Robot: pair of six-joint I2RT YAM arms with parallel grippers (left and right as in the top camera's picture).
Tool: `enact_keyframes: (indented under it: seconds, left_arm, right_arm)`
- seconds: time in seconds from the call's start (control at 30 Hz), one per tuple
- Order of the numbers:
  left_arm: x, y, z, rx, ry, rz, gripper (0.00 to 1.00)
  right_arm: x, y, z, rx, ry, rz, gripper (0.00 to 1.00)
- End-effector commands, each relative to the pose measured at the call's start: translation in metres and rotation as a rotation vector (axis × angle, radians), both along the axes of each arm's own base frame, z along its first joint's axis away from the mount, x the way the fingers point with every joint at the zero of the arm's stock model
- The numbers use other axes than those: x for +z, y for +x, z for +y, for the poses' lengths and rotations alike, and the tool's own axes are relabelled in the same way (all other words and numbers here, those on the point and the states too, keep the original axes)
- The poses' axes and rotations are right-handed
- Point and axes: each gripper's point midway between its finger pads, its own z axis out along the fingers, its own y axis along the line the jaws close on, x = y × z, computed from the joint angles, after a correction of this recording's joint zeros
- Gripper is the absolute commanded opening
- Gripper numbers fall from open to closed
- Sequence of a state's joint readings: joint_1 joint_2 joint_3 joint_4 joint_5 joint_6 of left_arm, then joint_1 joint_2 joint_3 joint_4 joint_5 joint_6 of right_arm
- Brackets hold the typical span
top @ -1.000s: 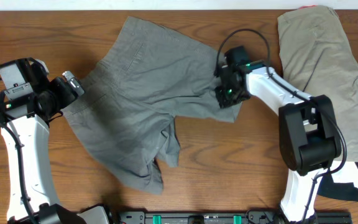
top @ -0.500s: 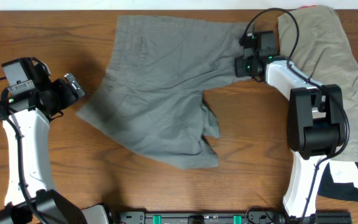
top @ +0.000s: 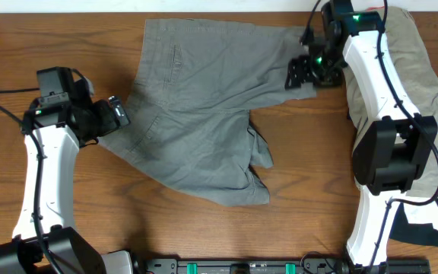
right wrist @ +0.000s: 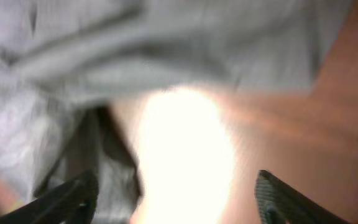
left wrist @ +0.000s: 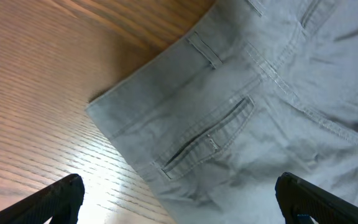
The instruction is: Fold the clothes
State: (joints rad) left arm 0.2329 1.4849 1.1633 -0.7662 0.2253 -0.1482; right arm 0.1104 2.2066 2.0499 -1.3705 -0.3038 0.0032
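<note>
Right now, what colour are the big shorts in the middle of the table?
Grey. The shorts show best in the overhead view.

Robotics lab bench, prob. Wood-grain table (top: 310, 198) w/ left arm (top: 40, 179) & right arm (top: 367, 68), both cabled. Black rail (top: 234, 267) in front.

We view from overhead a brown wooden table (top: 204, 236) with lengthwise grain. A pale strip (top: 90, 6) borders its far edge and a black rail (top: 242, 266) its near edge. In the right wrist view, bright glare (right wrist: 179, 143) washes out the wood.
</note>
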Motion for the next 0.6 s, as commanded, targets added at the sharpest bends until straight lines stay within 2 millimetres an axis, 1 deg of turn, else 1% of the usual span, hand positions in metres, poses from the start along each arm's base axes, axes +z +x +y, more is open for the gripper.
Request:
enact_keyframes:
  seconds: [0.0,0.1,0.17,0.3,0.47,0.57]
  left_arm:
    - [0.0,0.0,0.0,-0.029,0.02,0.004,1.0]
    - [0.0,0.0,0.0,-0.065,0.038,0.0,1.0]
    - [0.001,0.0,0.0,-0.072,0.041,-0.001,1.0]
    - [0.001,0.002,0.001,-0.078,0.047,-0.011,1.0]
    - [0.003,0.006,0.001,-0.081,0.052,-0.026,1.0]
    - [0.003,0.006,0.001,-0.081,0.052,-0.026,1.0]
  right_arm:
    - [-0.016,-0.027,0.016,0.07,0.061,0.095,0.7]
    - [-0.035,-0.052,0.034,0.117,0.141,0.174,0.62]
    - [-0.051,-0.07,0.047,0.137,0.171,0.228,0.59]
    - [-0.081,-0.095,0.065,0.189,0.171,0.269,0.57]
    - [-0.097,-0.114,0.086,0.256,0.178,0.279,0.59]
    - [-0.106,-0.125,0.09,0.275,0.172,0.298,0.59]
